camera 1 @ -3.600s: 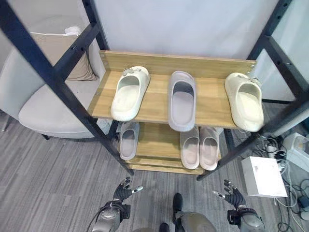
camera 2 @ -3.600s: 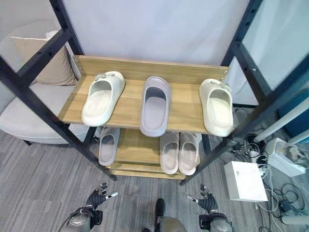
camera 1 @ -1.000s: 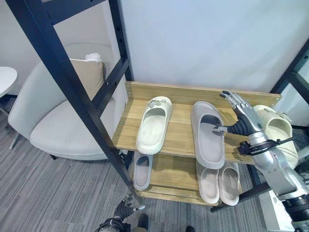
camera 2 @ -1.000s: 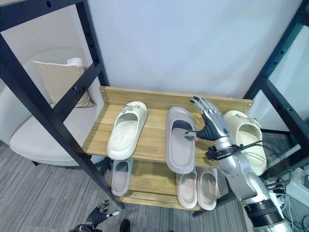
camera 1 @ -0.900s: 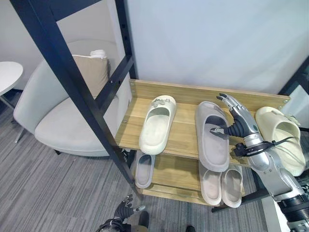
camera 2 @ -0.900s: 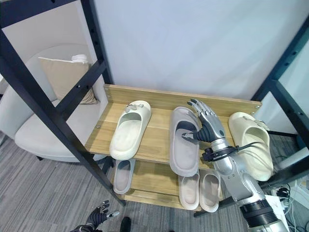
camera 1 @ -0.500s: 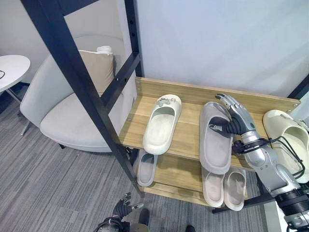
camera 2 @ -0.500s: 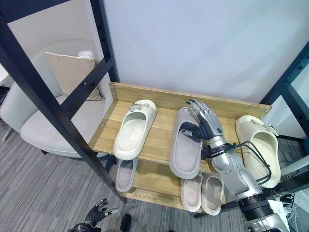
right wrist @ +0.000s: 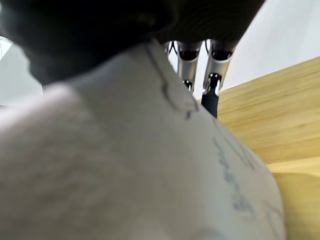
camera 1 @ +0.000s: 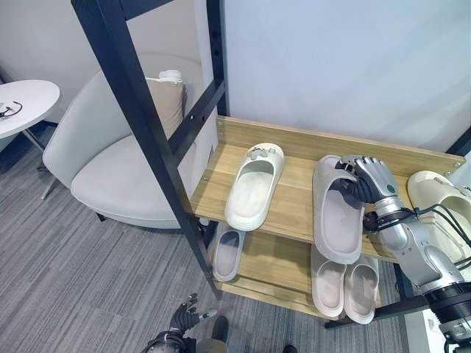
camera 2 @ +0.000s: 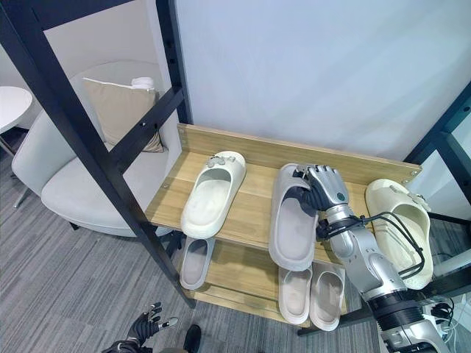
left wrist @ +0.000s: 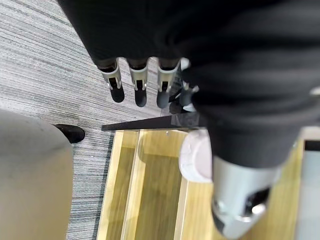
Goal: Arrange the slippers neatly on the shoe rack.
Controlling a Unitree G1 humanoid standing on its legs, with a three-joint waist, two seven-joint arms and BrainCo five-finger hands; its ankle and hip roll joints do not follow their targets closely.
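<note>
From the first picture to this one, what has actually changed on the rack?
The right robot hand rose from in front of the robot's body to the top shelf and closed over the strap of the grey slipper in the middle. That slipper, the cream slippers on either side and the lower pairs lie as before. The left robot hand stays low, fingers spread. The camera itself shifted.

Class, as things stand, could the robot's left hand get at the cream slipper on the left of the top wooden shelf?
Probably not yet: the left hand hangs by the robot's body, far below the cream slipper.
</note>
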